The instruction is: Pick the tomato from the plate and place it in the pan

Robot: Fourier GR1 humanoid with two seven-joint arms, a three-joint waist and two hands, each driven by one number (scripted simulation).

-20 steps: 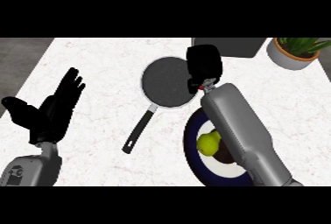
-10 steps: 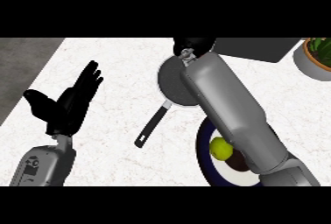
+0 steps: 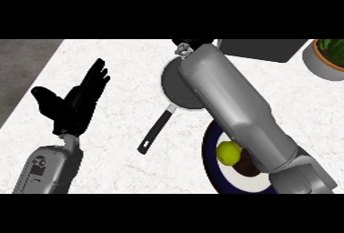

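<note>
I see a white, faintly speckled counter and a dark grey pan with a black handle. The plate is white with a dark blue rim, carrying a yellow-green fruit; my left hand is black.

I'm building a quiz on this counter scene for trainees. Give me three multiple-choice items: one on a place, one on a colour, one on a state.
1. Where does the yellow-green fruit lie?
A. in the pan
B. on the plate
C. beside the plant pot

2. What colour is the pan's handle?
A. black
B. red
C. white

3. How is the left hand?
A. curled round the fruit
B. gripping the pan's handle
C. open, holding nothing

Key:
1 B: the fruit sits on the plate, next to the right forearm.
2 A: the handle is black, running from the pan toward the lower left.
3 C: the left hand shows straight fingers over bare counter.
</note>
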